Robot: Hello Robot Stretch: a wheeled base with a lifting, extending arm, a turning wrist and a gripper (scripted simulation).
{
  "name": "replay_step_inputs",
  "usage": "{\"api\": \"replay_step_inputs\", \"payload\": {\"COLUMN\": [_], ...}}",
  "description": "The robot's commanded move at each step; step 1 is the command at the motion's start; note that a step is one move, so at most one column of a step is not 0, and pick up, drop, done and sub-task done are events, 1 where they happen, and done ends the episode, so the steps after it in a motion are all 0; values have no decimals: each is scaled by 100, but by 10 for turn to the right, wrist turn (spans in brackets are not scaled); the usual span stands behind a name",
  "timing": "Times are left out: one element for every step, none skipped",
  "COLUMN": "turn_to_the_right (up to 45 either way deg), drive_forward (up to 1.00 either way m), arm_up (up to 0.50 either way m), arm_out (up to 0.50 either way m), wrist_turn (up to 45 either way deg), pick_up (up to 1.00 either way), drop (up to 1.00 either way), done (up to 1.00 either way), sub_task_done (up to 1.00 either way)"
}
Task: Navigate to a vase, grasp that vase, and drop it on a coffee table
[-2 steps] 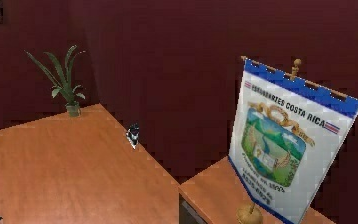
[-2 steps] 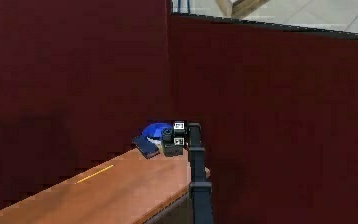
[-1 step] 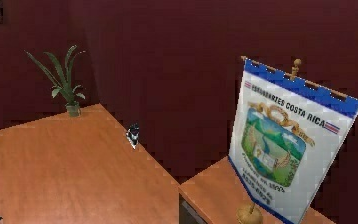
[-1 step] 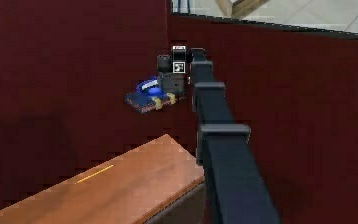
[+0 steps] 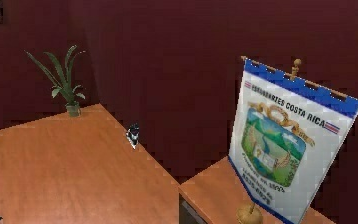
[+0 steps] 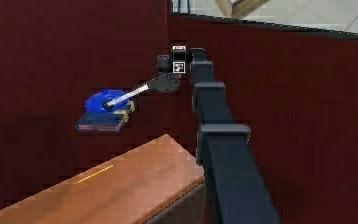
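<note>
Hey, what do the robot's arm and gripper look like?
The arm is a dark, square-sectioned bar built in stepped segments. Near its far end sit two small white squares with black marks. The gripper has a dark body and one thin, pale rod reaching out from it.

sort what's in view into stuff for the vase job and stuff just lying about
For the job:
pincer
blue rounded thing at its far end, possibly the vase; cannot tell whether it is held

Just lying about:
potted plant
small black-and-white figure
banner on a pole
flat dark stack under the blue thing
wooden tabletop
</note>
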Motion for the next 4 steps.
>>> {"api": "replay_step_inputs", "payload": {"turn_to_the_right": [0,0,0,-360], "drive_forward": [0,0,0,0], "arm_up": [0,0,0,0], "arm_out": [0,0,-40,0], "wrist_turn": [-450,-240,0,0], "pick_up": [0,0,0,0], "drop": [0,0,0,0], "done": [0,0,0,0], "sub_task_done": [0,0,0,0]}}
